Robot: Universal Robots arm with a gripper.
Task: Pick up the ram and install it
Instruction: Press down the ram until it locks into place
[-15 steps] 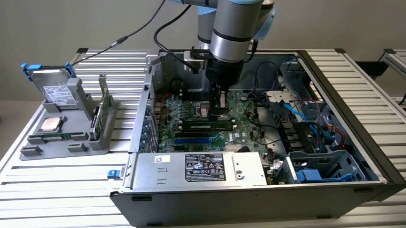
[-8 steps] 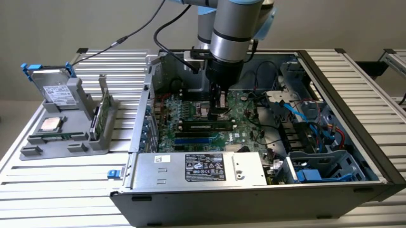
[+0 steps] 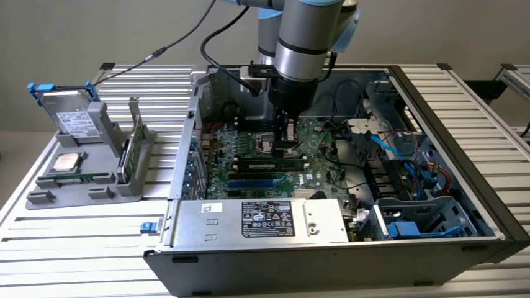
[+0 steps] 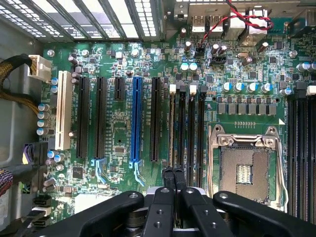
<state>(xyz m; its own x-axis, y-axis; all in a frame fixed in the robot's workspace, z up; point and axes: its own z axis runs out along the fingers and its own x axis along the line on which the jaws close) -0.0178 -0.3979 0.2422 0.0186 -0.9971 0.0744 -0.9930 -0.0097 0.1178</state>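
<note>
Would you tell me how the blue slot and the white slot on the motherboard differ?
The blue slot is narrower than the white slot. The blue slot lies nearer the gripper; the white slot lies farther off. Both are empty and run parallel.

1. An open grey metal computer case (image 3: 331, 267) lies on a slatted aluminium table (image 3: 83, 248).
2. Inside it is a green motherboard (image 4: 118, 123) with a long blue expansion slot (image 4: 136, 118), a white slot (image 4: 62, 111) and a metal-framed processor socket (image 4: 247, 170).
3. Twisted red and black wires (image 4: 242, 17) run beside the rear ports.
4. A silver power supply box (image 3: 207, 220) with a black label sits at the case's near side.
5. At the exterior view's left, a grey plastic holder (image 3: 49, 198) carries a silver hard drive (image 3: 74, 118), a square processor chip (image 3: 64, 162) and an upright green card with a silver bracket (image 3: 131, 152).
</note>
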